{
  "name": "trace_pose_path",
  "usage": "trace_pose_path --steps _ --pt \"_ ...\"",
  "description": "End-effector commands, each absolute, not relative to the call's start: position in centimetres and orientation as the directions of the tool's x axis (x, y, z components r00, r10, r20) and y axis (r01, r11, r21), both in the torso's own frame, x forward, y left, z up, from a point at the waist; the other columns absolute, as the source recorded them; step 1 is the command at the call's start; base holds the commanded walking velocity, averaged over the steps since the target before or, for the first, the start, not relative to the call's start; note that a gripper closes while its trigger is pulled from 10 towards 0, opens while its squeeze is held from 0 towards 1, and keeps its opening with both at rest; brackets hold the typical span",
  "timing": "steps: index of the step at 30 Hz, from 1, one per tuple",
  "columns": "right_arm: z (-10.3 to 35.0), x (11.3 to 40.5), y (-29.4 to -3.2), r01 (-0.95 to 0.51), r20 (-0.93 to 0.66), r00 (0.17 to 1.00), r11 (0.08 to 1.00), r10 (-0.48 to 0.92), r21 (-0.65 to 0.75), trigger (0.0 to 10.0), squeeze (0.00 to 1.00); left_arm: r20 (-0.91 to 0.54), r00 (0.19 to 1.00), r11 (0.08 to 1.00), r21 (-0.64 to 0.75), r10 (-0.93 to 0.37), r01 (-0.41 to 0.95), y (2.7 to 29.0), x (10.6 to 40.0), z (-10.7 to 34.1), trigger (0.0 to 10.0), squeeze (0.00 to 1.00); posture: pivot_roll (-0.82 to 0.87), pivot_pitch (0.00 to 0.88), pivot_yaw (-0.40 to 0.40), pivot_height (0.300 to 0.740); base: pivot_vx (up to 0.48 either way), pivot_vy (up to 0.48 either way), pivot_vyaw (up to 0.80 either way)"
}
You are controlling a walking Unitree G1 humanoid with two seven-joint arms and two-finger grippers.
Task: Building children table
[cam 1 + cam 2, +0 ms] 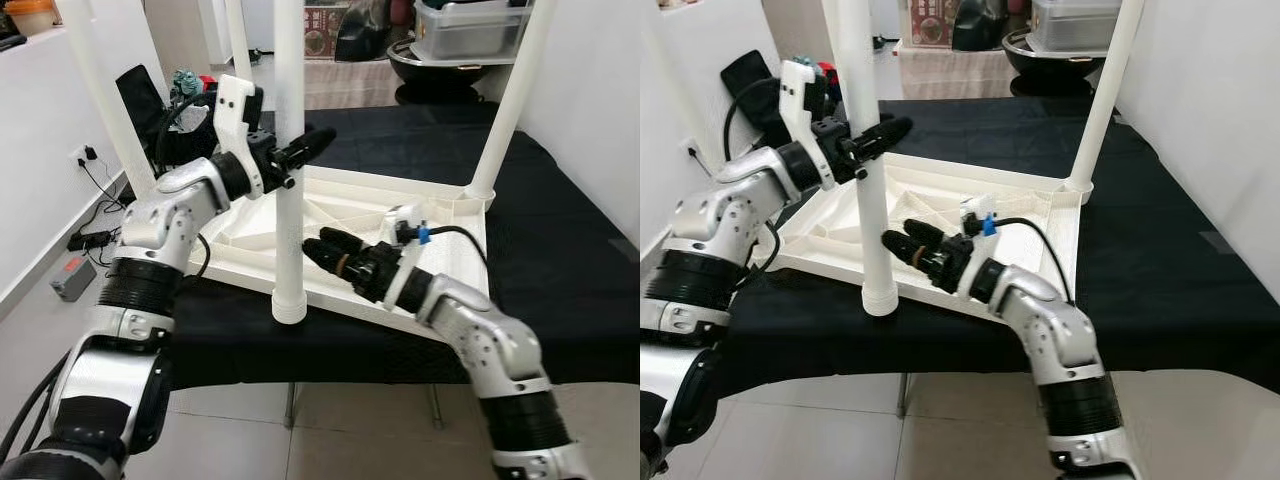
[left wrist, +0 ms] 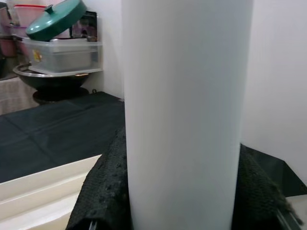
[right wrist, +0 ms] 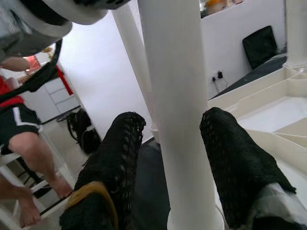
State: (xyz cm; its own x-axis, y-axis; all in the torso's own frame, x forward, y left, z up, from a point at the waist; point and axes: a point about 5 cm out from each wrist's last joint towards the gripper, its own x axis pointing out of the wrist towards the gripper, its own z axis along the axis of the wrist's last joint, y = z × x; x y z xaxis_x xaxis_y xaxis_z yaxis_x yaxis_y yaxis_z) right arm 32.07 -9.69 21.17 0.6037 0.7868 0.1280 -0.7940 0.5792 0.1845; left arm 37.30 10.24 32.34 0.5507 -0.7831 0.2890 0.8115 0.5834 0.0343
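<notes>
The robot's two silver arms fill the lower corners of the head view, reaching in toward the middle. The left pincer [image 1: 300,152], at centre-left of the frame, is clamped around the near white table leg [image 1: 289,150] partway up; in the left wrist view the leg [image 2: 184,115] sits tight between the two black fingers [image 2: 103,191]. The right pincer [image 1: 318,248], just below centre, points at the lower part of the same leg, close to its foot. In the right wrist view its fingers [image 3: 112,163] stand spread on either side of the leg [image 3: 180,120], with a gap showing on each side, so it is wide and not gripping.

The leg is held upright in front of the near edge of the upturned white children's table top [image 1: 340,225], whose ribbed underside faces up. This piece lies on a black-covered tabletop [image 1: 560,280] across the middle of the frame. Another leg [image 1: 510,95] rises from the far right corner, and a further leg [image 1: 105,90] at upper left.

At the upper right of the frame a clear plastic bin [image 1: 470,30] sits on a dark wok [image 1: 440,65]. A seated person's bare legs [image 3: 29,158] appear at the left of the right wrist view.
</notes>
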Motion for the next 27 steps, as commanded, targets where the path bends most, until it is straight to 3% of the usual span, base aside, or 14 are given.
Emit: trace_pose_path --steps 1,7,21,22,24,25,27 --pt "21.3 32.3 -9.6 -0.785 0.124 0.618 0.598 0.777 0.161 10.0 0.00 0.300 0.541 0.584 0.070 -0.786 0.809 10.1 37.3 33.0 10.0 0.00 0.07 0.037 0.009 0.740 0.000 0.000 0.00" --pt "20.4 32.6 -7.5 -0.748 0.109 0.661 0.640 0.743 0.177 10.0 0.00 0.295 0.514 0.564 0.116 -0.805 0.817 8.5 37.4 33.5 10.0 0.00 0.07 0.036 0.008 0.740 0.000 0.000 0.00" --pt "19.8 33.2 -6.0 -0.700 0.101 0.712 0.691 0.695 0.182 10.0 0.00 0.307 0.523 0.579 0.129 -0.795 0.805 8.0 38.0 34.4 10.0 0.00 0.07 0.034 0.006 0.740 0.000 0.000 0.00" --pt "19.9 33.3 -5.9 -0.694 0.106 0.718 0.696 0.688 0.186 10.0 0.59 0.309 0.523 0.580 0.130 -0.795 0.804 7.9 38.0 34.5 10.0 0.00 0.07 0.034 0.006 0.740 0.000 0.000 0.00" --pt "19.9 33.3 -5.9 -0.694 0.106 0.718 0.696 0.688 0.186 10.0 0.59 0.309 0.523 0.580 0.130 -0.795 0.804 7.9 38.0 34.5 10.0 0.00 0.07 0.034 0.006 0.740 0.000 0.000 0.00" --pt "20.1 33.5 -5.7 -0.677 0.123 0.735 0.712 0.666 0.189 10.0 1.00 0.313 0.523 0.582 0.134 -0.793 0.802 7.7 38.1 34.7 10.0 0.00 0.07 0.030 0.004 0.740 0.000 0.000 0.00" --pt "20.3 33.6 -5.6 -0.670 0.132 0.741 0.717 0.658 0.191 10.0 1.00 0.316 0.522 0.583 0.138 -0.792 0.801 7.6 38.2 34.9 10.0 0.00 0.07 0.029 0.005 0.740 0.000 0.000 0.00"
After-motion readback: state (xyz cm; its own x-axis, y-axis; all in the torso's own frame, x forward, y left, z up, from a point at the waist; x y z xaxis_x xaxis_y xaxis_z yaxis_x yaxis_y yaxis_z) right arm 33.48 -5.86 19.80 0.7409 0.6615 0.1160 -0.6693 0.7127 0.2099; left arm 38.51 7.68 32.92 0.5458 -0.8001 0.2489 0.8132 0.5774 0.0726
